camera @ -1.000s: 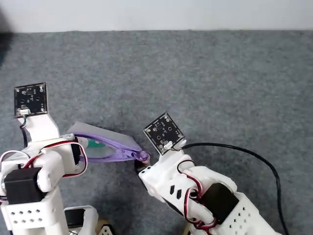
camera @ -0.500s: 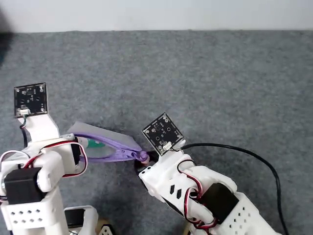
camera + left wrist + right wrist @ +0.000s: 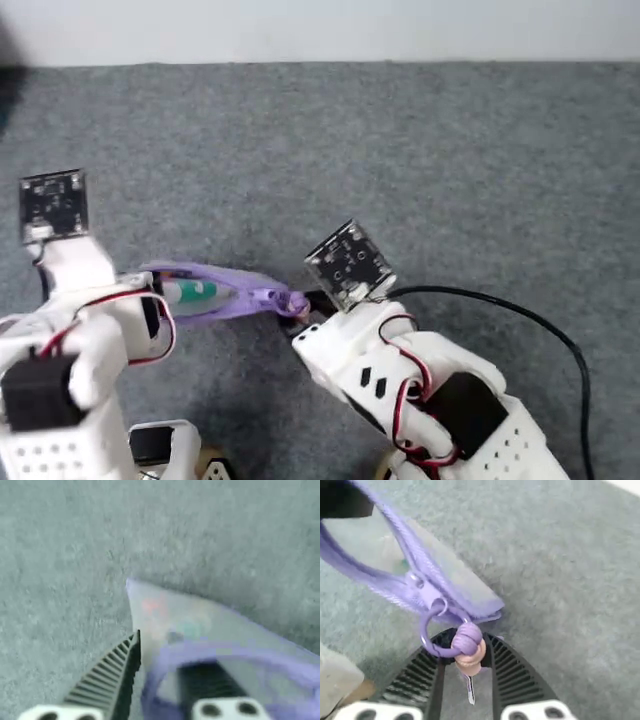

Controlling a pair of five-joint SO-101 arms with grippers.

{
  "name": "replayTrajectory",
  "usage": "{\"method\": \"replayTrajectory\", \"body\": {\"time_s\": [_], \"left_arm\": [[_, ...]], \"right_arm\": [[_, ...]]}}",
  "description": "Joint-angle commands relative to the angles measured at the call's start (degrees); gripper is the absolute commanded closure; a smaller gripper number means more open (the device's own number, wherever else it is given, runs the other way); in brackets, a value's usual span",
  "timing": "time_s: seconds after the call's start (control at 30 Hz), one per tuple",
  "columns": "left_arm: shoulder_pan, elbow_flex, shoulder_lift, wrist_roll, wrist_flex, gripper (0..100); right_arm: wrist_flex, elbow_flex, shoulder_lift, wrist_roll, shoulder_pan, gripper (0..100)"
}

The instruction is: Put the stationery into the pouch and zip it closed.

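Note:
A translucent purple pouch (image 3: 225, 295) hangs stretched between the two arms, just above the grey carpet. Inside it lies a green and white piece of stationery (image 3: 195, 292), which in the left wrist view is a blurred shape (image 3: 190, 628) behind the pouch wall (image 3: 220, 630). My left gripper (image 3: 157, 680) is opening around the pouch's end, one finger (image 3: 120, 672) outside and the other behind the purple rim. My right gripper (image 3: 465, 655) is shut on the zipper pull (image 3: 466, 645), a purple knot with a pink bead, at the pouch's other end (image 3: 295, 303). The slider (image 3: 427, 592) sits close to that end.
Grey carpet (image 3: 450, 170) covers the table, open at the back and right. A black cable (image 3: 520, 325) loops off the right arm. Pale parts of the arm bases (image 3: 165, 440) stand at the front edge.
The right gripper has drawn the zipper pull up a little, and the left gripper has hardly moved. The pouch now looks narrower and tauter between them.

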Motion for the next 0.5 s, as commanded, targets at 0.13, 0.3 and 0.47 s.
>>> {"method": "replayTrajectory", "body": {"time_s": [0.13,0.3,0.47], "left_arm": [[-0.26,-4.18,-12.22,2.11,1.05,70],[-0.44,-4.26,-18.2,2.11,1.05,70],[-0.35,-4.35,-21.36,1.93,1.05,72]], "right_arm": [[-5.14,-4.48,-0.57,4.31,1.54,99.1],[-8.66,-4.31,-0.04,4.4,1.54,99.1],[-14.99,-4.22,2.24,5.8,1.98,99.1]]}}
